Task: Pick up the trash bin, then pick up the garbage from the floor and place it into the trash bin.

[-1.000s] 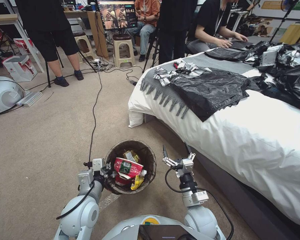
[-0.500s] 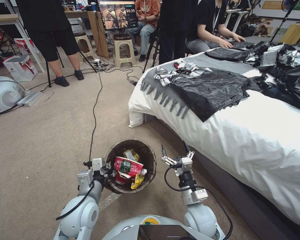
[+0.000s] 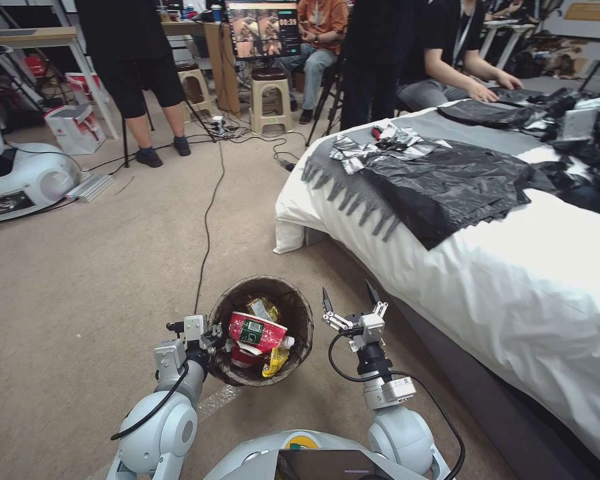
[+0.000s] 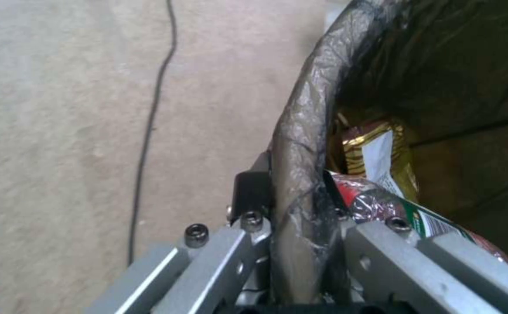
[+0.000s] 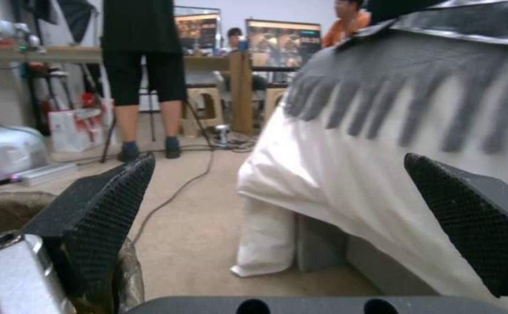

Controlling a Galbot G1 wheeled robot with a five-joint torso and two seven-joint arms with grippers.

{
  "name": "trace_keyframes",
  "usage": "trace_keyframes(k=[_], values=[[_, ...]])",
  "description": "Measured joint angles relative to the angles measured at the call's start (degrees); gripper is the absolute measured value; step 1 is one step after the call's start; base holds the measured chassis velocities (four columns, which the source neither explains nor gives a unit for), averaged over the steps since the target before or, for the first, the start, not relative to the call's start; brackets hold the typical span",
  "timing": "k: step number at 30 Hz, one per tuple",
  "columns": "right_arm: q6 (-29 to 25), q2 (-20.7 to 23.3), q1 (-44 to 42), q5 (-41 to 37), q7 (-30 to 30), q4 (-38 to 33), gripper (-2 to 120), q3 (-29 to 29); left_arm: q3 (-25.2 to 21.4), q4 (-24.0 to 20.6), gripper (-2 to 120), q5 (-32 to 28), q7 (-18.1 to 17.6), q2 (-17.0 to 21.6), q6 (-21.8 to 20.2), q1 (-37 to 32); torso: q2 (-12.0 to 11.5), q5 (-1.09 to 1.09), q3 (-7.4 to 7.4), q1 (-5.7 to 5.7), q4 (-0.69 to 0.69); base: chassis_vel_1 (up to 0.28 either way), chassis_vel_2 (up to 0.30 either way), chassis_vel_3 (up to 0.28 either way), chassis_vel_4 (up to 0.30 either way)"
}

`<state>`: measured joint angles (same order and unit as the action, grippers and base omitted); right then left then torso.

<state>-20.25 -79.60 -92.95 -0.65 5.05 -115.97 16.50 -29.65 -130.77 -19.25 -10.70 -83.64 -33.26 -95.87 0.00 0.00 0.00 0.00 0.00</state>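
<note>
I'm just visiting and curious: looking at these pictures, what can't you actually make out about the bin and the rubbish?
- Bin bottom, head view: covered by a red cup and wrappers.
- Bin's outer wall, left wrist view: liner and left gripper clamped on the rim hide it.
- Floor near the robot, head view: blocked by its own arms.
- Bin, right wrist view: cut off by the edge, behind the open right gripper.

**A robot lab dressed as a bedroom**

A white-sheeted bed stands on beige carpet, yet around it sit a monitor on a plastic stool, loose cables across the floor, work benches (cluttered), and another white robot base parked nearby.
</note>
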Motion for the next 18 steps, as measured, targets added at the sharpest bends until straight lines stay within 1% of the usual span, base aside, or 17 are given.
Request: trace_keyframes(k=[8, 18], values=[[0.0, 0.0, 0.0, 0.1, -0.5, 0.0, 100, 0.0, -0.1, -0.2, 2, 0.0, 0.0, 0.0, 0.0, 0.0, 0.0, 0.0, 0.0, 0.0, 0.0, 0.075, 0.092, 0.089, 0.078], [0.0, 0.0, 0.0, 0.1, -0.9, 0.0, 100, -0.1, -0.2, -0.3, 2, 0.0, 0.0, 0.0, 0.0, 0.0, 0.0, 0.0, 0.0, 0.0, 0.0, 0.103, 0.091, 0.094, 0.093]])
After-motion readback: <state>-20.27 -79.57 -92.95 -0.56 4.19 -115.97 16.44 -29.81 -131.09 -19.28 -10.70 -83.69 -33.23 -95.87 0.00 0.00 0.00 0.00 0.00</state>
